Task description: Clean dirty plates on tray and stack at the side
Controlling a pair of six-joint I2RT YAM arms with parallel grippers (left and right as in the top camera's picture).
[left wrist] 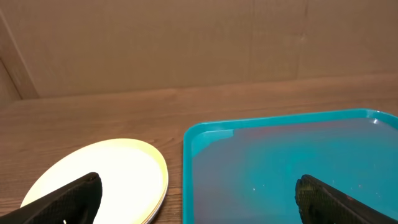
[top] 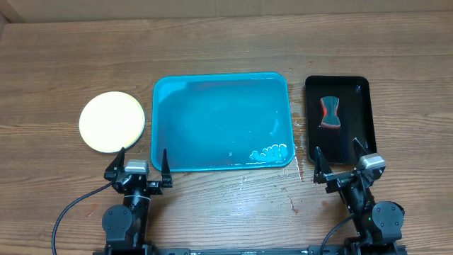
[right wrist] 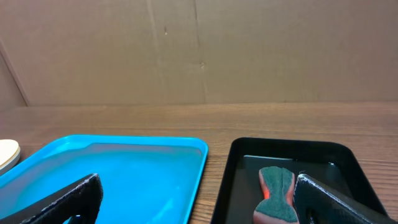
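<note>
Judging from the layout, cleaning looks finished: stacked plates [top: 112, 122] sit at nine o'clock of the wet turquoise tray [top: 212, 120], sponge [top: 330, 112] lying in the black tray [top: 361, 99] at three; left gripper [top: 144, 156] and right gripper [top: 337, 150] hold nothing, jaws apart

We're looking at a robotics lab bench: wood-grain counter [top: 226, 42], a plain cardboard wall [left wrist: 186, 43] boxing it in, left arm [top: 127, 212] and right arm [top: 371, 212] mounted at the near edge, black cable [top: 67, 216] looping off.
</note>
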